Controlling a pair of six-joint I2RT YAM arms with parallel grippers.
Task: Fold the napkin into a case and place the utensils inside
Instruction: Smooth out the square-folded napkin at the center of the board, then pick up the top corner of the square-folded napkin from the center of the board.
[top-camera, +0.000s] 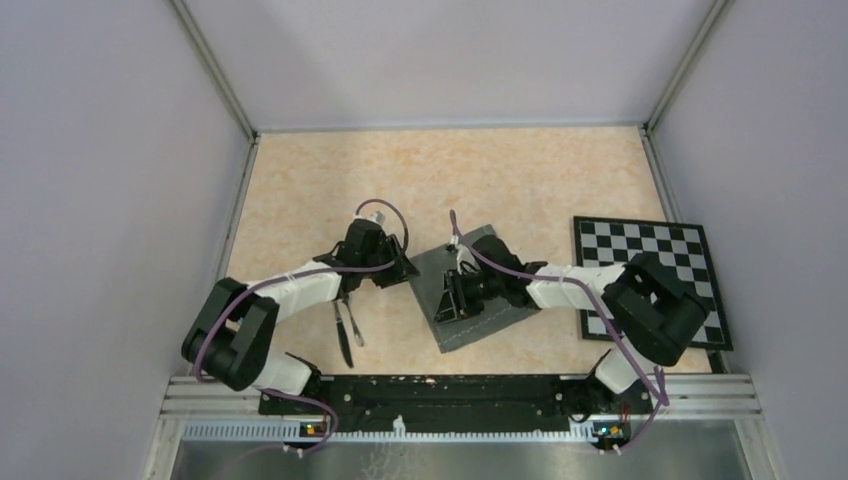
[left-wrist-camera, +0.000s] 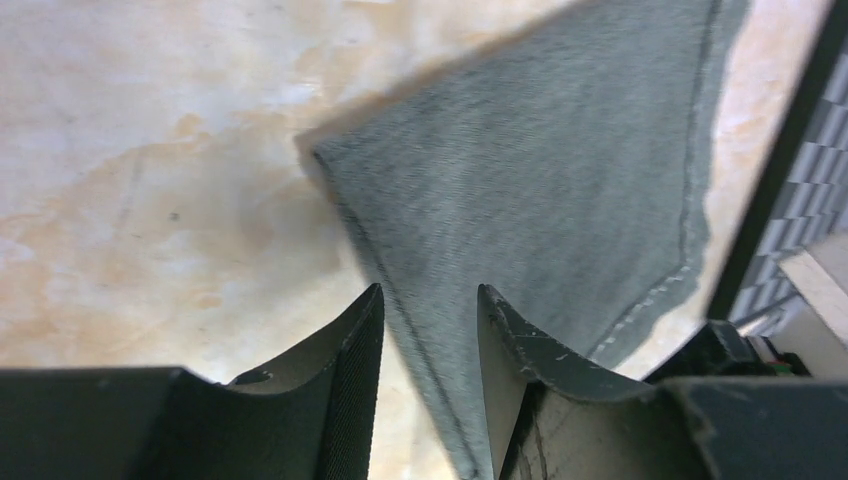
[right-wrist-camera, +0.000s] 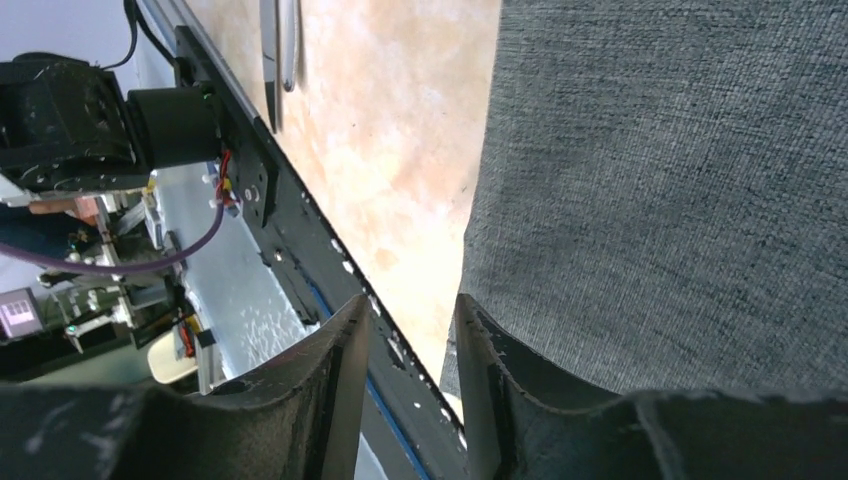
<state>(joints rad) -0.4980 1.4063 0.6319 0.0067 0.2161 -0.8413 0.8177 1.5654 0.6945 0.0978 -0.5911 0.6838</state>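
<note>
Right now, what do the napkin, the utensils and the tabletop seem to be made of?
The napkin is woven cloth, matte dark grey; a coarse weave and a stitched hem show. The utensils are likely polished metal: thin, silvery, glinting. The tabletop is smooth, mottled beige, faintly glossy; probably laminate or stone-look, can't tell which.

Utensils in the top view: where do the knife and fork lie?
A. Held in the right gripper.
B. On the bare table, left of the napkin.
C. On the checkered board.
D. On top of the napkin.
B: the utensils lie side by side on the table, clear of the napkin and to its left.
</note>
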